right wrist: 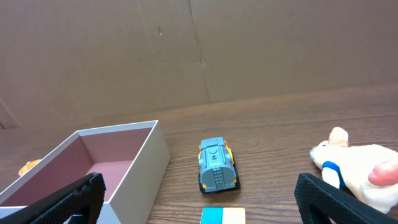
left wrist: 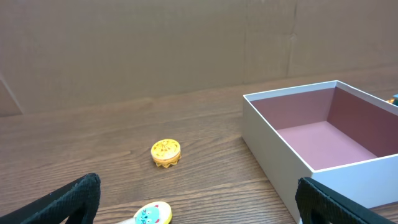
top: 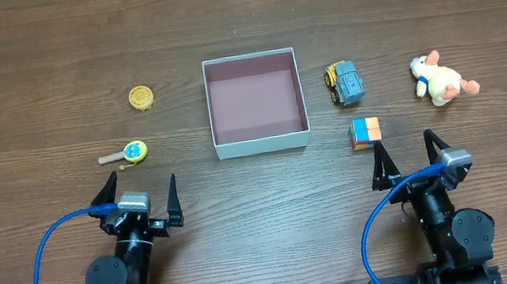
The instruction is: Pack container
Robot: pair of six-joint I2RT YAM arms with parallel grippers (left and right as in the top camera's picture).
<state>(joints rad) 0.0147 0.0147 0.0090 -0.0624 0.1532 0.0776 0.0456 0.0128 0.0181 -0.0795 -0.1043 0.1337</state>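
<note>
5 small toys lie loose on the brown wood-grain table (top: 26,54). None sits in the square, shallow, white-walled container with a dull pinkish-maroon floor (top: 262,144). On this evidence packing has not yet begun, and the step in hand is judged to be the choice and approach of a 1st toy.

Left gripper (top: 141,181): fingers spread wide, nothing between them. Right gripper (top: 403,142): likewise spread wide and empty.

The container stands ahead of both grippers and between their 2 lines of reach. It is forward and inward of the left gripper, forward and inward of the right, and apart from each.

Almost straight ahead of the left gripper, near its fingertips, lies a round blue-and-yellow toy on a pale wooden handle (top: 126,155). A yellow scalloped disc (top: 141,98) lies farther on.

Ahead of the right gripper, just beyond its inner finger, lies a multicoloured block cube (top: 365,132). A grey-and-yellow toy truck (top: 345,83) lies farther on, near the container's wall. A white-and-cream plush animal toy (top: 440,80) lies toward the outer side.

The next move probably calls for 1 arm to advance and lower its open fingers around the nearest toy. It would then close, lift above the wall and release over the maroon floor. The cube, with its flat opposed faces, is judged the easiest 1st grasp.
</note>
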